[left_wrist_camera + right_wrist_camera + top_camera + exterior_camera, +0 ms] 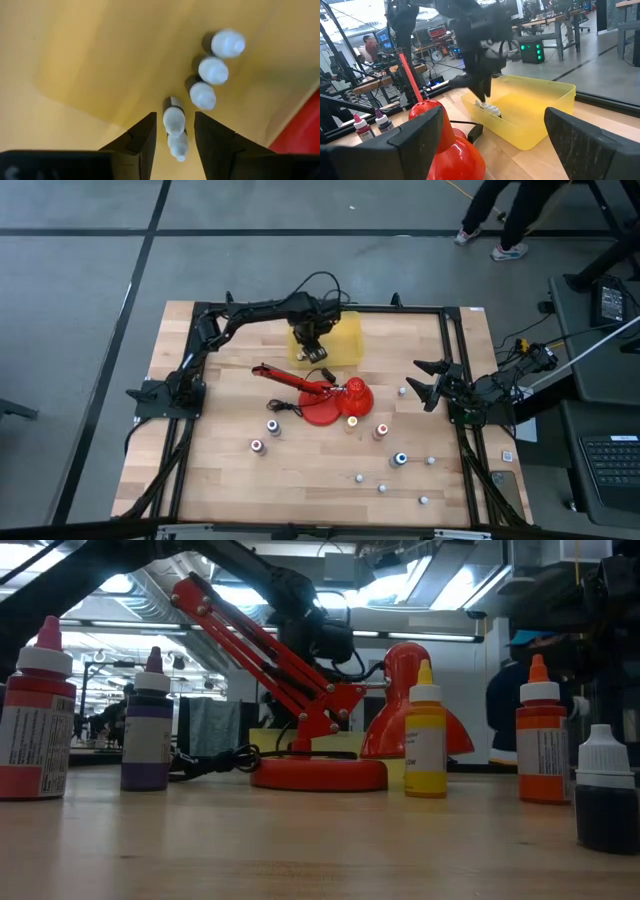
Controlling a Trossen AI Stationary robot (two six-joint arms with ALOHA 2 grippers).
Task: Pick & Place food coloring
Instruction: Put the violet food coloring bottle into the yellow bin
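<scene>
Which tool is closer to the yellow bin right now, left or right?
Left. The left tool hangs directly over the yellow bin, fingers part open above the white-capped bottles inside it. The right tool waits open at the table's right edge, well clear of the bin.

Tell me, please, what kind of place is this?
Probably a robotics lab or workshop: two dark robot arms are mounted at a wooden table, a workstation keyboard sits beside it, and benches with electronics fill the room behind.
</scene>
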